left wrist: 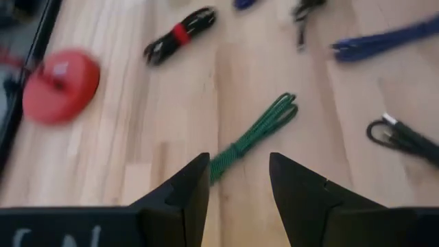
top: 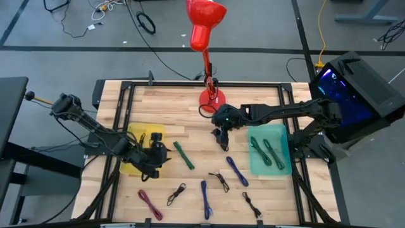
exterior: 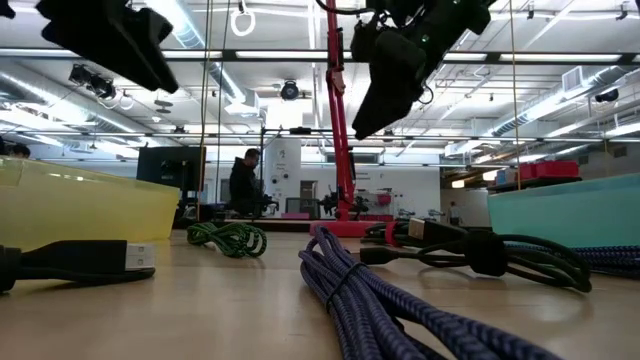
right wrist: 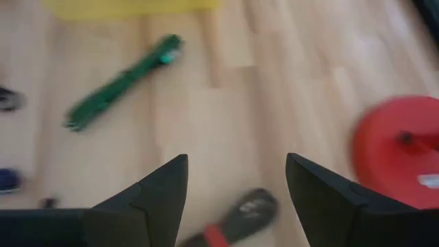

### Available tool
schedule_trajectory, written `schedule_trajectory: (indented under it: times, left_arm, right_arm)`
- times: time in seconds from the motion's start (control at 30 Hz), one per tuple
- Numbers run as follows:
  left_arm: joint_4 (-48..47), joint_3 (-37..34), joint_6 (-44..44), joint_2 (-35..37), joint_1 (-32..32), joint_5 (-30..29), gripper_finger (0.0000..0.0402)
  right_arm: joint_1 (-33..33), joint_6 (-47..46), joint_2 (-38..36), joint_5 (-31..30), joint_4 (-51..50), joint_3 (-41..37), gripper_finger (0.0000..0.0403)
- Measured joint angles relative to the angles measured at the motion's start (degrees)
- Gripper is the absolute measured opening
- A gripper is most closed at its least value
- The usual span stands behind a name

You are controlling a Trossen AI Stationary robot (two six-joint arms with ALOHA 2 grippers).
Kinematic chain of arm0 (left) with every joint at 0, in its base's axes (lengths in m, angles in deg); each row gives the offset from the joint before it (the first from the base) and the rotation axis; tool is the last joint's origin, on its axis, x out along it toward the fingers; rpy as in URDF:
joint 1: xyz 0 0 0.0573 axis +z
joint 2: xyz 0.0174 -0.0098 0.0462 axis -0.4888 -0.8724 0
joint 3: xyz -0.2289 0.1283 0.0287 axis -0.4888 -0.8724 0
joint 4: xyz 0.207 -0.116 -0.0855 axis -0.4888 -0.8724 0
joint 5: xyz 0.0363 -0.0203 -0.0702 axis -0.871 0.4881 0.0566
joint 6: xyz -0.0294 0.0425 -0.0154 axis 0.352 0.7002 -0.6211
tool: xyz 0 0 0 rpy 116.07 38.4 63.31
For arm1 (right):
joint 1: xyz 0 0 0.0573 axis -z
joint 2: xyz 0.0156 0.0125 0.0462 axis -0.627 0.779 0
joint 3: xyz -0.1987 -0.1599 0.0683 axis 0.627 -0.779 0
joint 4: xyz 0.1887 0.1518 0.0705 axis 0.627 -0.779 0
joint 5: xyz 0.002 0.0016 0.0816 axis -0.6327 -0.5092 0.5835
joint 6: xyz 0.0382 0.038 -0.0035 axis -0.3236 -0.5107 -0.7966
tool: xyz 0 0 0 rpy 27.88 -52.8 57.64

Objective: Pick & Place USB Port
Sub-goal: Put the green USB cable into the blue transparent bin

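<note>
Over the yellow tray (top: 136,166), left end effector (top: 157,154) released; right end effector (top: 218,132) released mid-table.

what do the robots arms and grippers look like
Both arms are dark, almost black, jointed links. The left gripper and the right gripper each end in two matte black, wedge-shaped fingers tapering to blunt tips. White lettering, cut off at the picture's edge, shows on the left gripper's body.

No readable text, label, brand or number anywhere, only blurred pale marks on the left wrist housing (left wrist: 62,237), too cut off to make out
</note>
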Motion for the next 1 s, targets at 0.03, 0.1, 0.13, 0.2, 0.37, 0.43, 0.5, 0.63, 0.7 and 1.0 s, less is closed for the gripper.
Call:
schedule_trajectory:
  times: [0.03,0.1,0.13,0.2,0.37,0.43,0.5,0.63,0.7,1.0]
  left_arm:
    - [0.1,0.0,2.6,0.0,0.9,1.1,0.0156]
    - [-0.3,0.0,5.6,0.0,3.1,3.3,0.0156]
    - [-0.4,0.0,6.8,0.0,4.3,4.4,0.0156]
    - [-0.2,0.0,9.5,0.0,6.5,6.9,0.0156]
    - [0.8,0.0,16.1,-2.4,11.6,12.1,0.0156]
    - [0.7,0.0,17.1,-4.8,13.3,14.0,0.0156]
    - [0.3,0.0,18.9,-7.5,14.6,15.0,0.0156]
    - [1.4,0.0,22.9,-12.4,16.1,15.5,0.0155]
    - [2.5,0.0,24.7,-14.7,16.5,15.7,0.0153]
    - [9.3,0.6,34.0,-20.9,18.4,19.8,0.0139]
  right_arm:
    - [-0.4,0.0,0.0,1.2,0.8,0.0,0.0247]
    - [-1.2,0.0,0.0,3.0,3.1,0.0,0.0247]
    - [-1.7,0.0,0.0,3.9,4.0,0.0,0.0247]
    - [-2.7,0.1,0.0,5.6,6.2,0.0,0.0247]
    - [-4.8,0.4,0.0,10.8,12.0,0.0,0.0247]
    - [-5.8,0.4,0.0,11.8,13.8,0.0,0.0247]
    - [-6.8,0.4,0.0,12.0,15.2,0.0,0.0247]
    - [-8.2,0.3,0.0,12.1,16.9,0.0,0.0247]
    - [-8.6,0.3,0.0,12.1,16.9,0.0,0.0247]
    - [-9.0,0.2,0.0,12.0,17.5,0.0,0.0247]
